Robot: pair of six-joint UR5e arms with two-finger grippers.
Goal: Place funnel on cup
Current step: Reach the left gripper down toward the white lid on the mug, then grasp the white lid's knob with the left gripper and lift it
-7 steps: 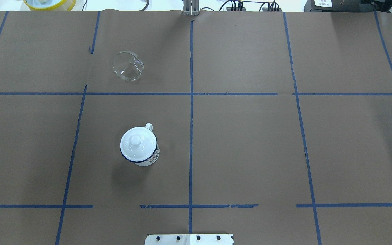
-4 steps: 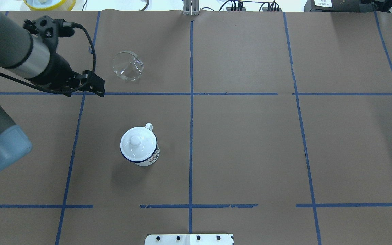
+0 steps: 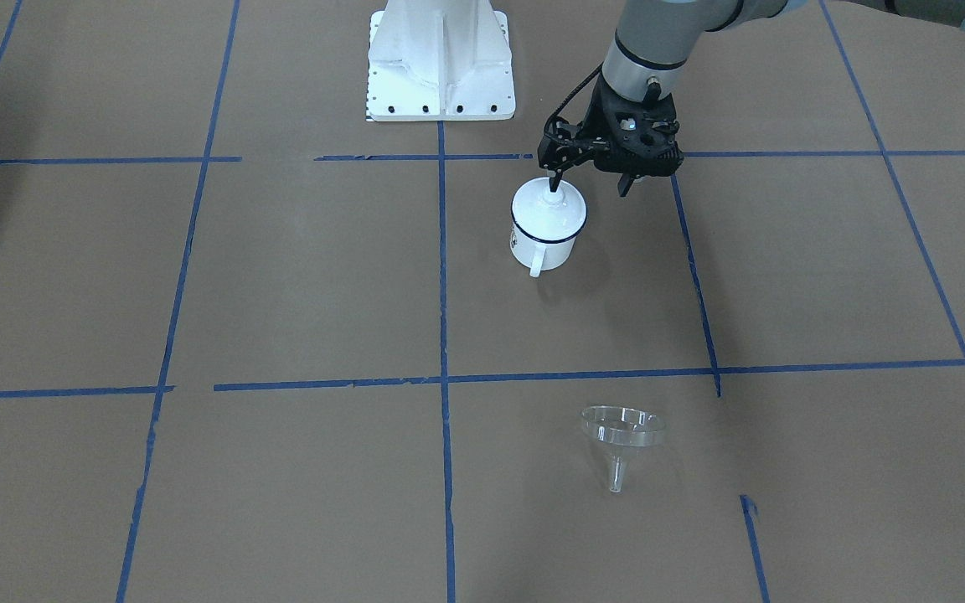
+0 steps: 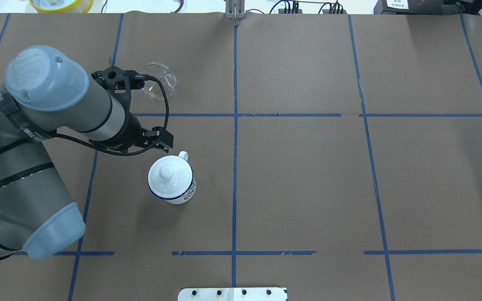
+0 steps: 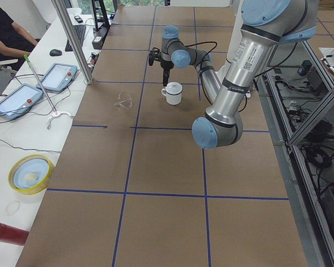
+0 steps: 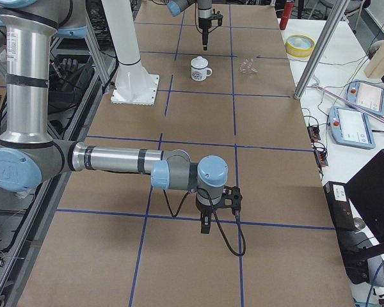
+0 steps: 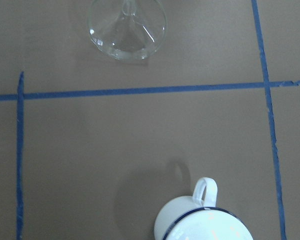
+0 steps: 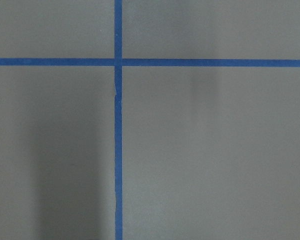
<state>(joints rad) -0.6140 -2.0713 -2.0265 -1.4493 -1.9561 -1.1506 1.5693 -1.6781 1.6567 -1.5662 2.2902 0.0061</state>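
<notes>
While our left gripper (image 3: pixel 590 181) hangs wide open and empty above the cup (image 3: pixel 543 248), its lid (image 3: pixel 549 213) on, the funnel (image 3: pixel 621 429) lies well apart on the table (image 3: pixel 281 276). Our right gripper (image 6: pixel 205 226) is empty too, though we cannot tell whether it stands open or closed.

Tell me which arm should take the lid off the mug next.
Left, I'd say. The left gripper hangs open close by the lid on the cup; the right gripper is far down the table.
</notes>
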